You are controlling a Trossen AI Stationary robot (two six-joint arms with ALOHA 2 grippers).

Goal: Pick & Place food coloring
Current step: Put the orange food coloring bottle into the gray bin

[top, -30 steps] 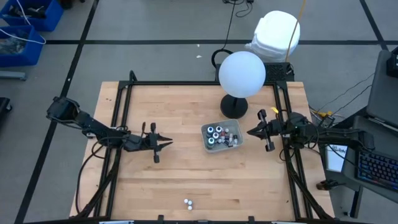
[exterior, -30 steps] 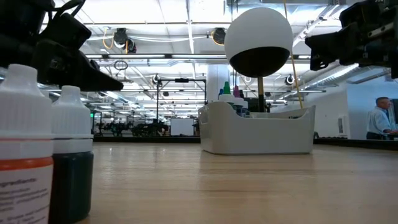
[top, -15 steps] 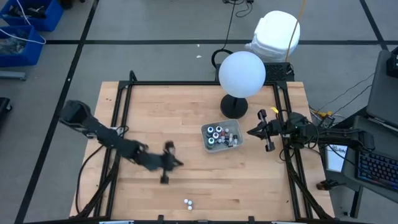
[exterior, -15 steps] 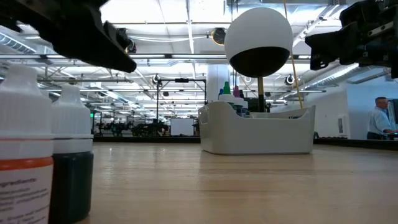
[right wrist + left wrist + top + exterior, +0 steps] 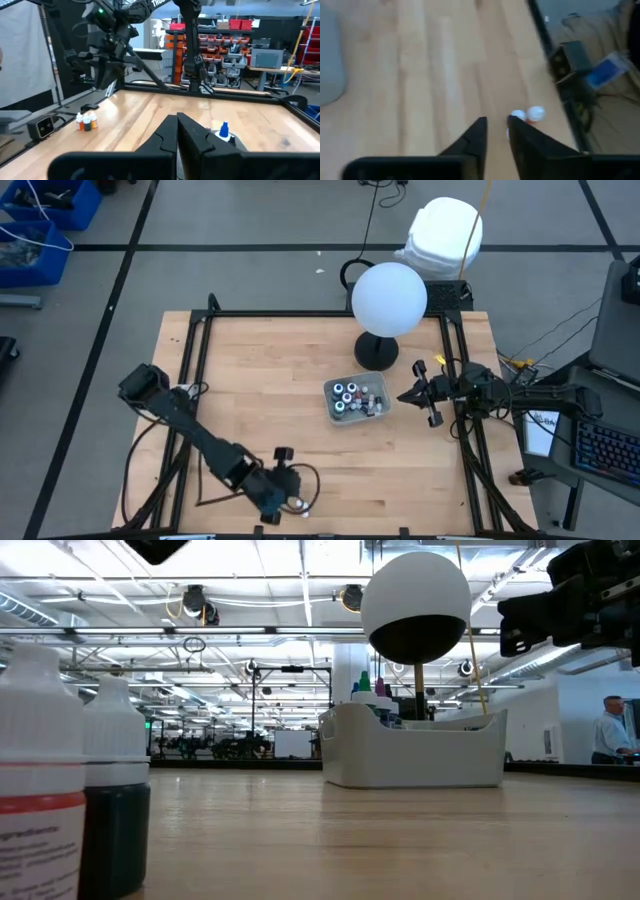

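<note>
Three loose food coloring bottles (image 5: 60, 780) with white caps stand close together near the table's near edge, two orange-banded, one dark green; the left wrist view shows their caps (image 5: 527, 114). My left gripper (image 5: 497, 122) hovers above the table just short of them (image 5: 286, 498), open by a narrow gap and touching nothing. Several more bottles stand in the clear grey tray (image 5: 355, 400) at the table's middle right. My right gripper (image 5: 404, 394) waits shut, level, just right of the tray.
A white globe on a black stand (image 5: 389, 300) rises behind the tray. Black frame rails (image 5: 190, 380) run along the table's edges. Bare wood (image 5: 270, 380) lies between the tray and the left rail. A person (image 5: 610, 735) stands far off in the room.
My left arm has swung from the table's left middle toward the near edge, ending over the three loose bottles, and has left the low view except for a corner at the top. The bottles and the tray have not moved.
</note>
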